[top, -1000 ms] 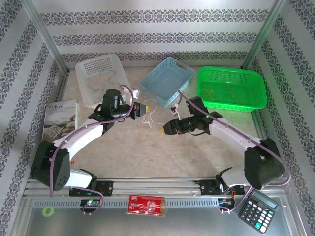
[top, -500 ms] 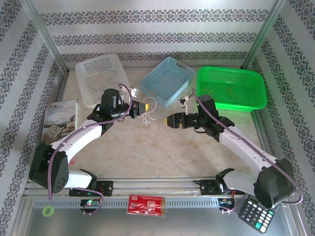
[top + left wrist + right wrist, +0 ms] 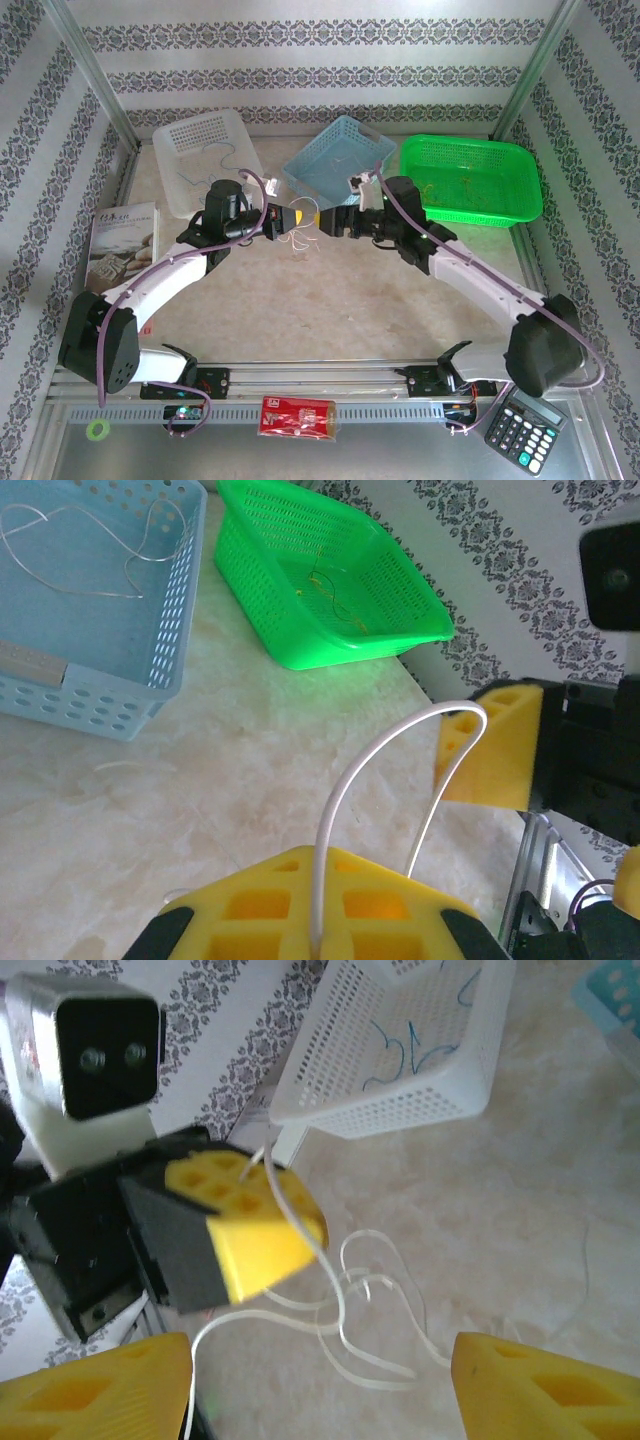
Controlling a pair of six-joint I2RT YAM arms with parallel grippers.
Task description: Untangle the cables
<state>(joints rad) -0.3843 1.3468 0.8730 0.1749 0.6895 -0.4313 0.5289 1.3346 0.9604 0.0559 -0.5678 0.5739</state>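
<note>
From above, three perforated plastic baskets were counted, a white basket (image 3: 195,135), a blue basket (image 3: 340,130) and a green basket (image 3: 520,180); in the left wrist view the left gripper (image 3: 315,885) was seen clamped on the thin, looping pale cables (image 3: 375,755); in the right wrist view the right gripper (image 3: 320,1360) was shown with its two yellow wedge fingers apart, just beside them.

A pale marbled table (image 3: 330,310) enclosed by walls (image 3: 320,70) papered in floral stripes. Three plastic baskets line the far edge: white (image 3: 205,130) at 11 o'clock, blue (image 3: 335,150) at 12, just short of the green one (image 3: 500,160) at 1 o'clock. A booklet (image 3: 122,245) lies at 9 o'clock. On the near metal rail: a green ring (image 3: 97,430) at 7, a red packet (image 3: 297,416) at 6, a black calculator (image 3: 527,428) at 5.
</note>
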